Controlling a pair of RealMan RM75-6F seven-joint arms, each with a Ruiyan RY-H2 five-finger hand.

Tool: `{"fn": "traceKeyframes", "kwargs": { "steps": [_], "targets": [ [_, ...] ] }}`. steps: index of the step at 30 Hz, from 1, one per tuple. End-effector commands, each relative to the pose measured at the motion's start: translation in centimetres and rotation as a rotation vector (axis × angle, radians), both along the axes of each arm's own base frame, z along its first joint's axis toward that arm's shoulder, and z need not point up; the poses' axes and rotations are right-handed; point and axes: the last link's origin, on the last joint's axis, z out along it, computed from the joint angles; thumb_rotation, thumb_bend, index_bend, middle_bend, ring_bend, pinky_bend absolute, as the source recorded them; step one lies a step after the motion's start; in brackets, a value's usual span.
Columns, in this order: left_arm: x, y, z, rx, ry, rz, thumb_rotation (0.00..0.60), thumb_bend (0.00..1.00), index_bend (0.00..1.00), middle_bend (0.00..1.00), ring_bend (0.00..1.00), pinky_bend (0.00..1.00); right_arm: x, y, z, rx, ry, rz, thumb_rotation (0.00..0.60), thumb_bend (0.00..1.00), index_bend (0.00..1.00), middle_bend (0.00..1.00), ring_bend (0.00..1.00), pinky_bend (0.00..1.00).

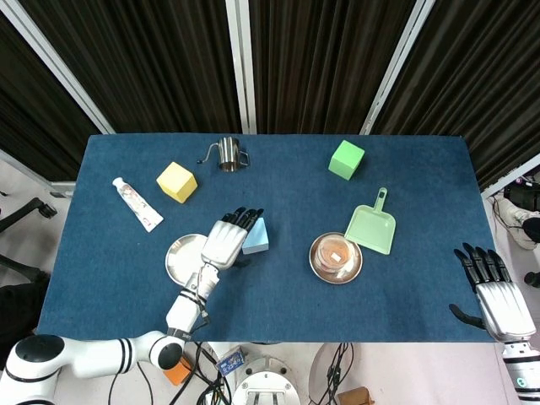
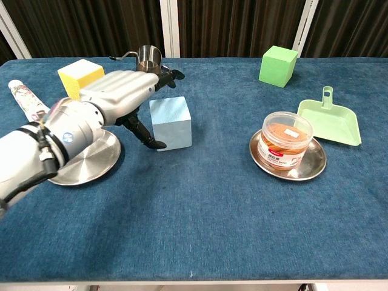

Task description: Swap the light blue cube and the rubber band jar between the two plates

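The light blue cube stands on the blue cloth just right of the empty left plate. My left hand lies against the cube's left side, its fingers stretched out past its back left edge and its thumb by the left face; it holds nothing. The rubber band jar stands upright on the right plate. My right hand hangs open beyond the table's right front corner, seen only in the head view.
A yellow cube and a tube lie at the left. A small metal pitcher and a green cube stand at the back. A green dustpan lies beside the right plate.
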Motion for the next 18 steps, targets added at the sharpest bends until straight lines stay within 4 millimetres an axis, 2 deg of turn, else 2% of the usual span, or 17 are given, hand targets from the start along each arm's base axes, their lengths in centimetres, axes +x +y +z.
{"fn": "traceKeyframes", "kwargs": {
  "steps": [1,3,5,9,14,18],
  "targets": [
    [-0.7,-2.4,3.6,0.036,0.043,-0.039,0.600,0.00,0.03,0.11,0.10,0.28,0.6,-0.8,-0.7,0.037,-0.015,0.032,0.600,0.32,0.00,0.00,0.00,0.00],
    [-1.6,-3.6,5.5,0.059,0.059,-0.041,0.600,0.00,0.03,0.11,0.10,0.28,1.4,-1.9,-1.3,0.068,-0.022,0.064,0.600,0.32,0.00,0.00,0.00,0.00],
    [-3.6,-5.2,8.4,0.110,0.094,-0.033,0.600,0.00,0.03,0.11,0.10,0.28,2.9,-4.2,-2.5,0.113,-0.009,0.135,0.600,0.32,0.00,0.00,0.00,0.00],
    [-8.9,-8.4,13.4,0.200,0.113,0.034,0.600,0.00,0.03,0.11,0.10,0.28,6.8,-9.6,-6.2,0.213,0.004,0.212,0.600,0.32,0.00,0.00,0.00,0.00],
    [-13.8,-10.4,16.3,0.246,0.067,0.133,0.600,0.00,0.03,0.11,0.10,0.28,11.0,-13.4,-11.5,0.365,0.037,0.248,0.600,0.32,0.00,0.00,0.00,0.00],
    [-15.6,-10.8,16.8,0.243,0.062,0.169,0.600,0.00,0.03,0.11,0.10,0.28,12.7,-14.6,-14.7,0.453,0.063,0.235,0.600,0.32,0.00,0.00,0.00,0.00]
  ]
}}
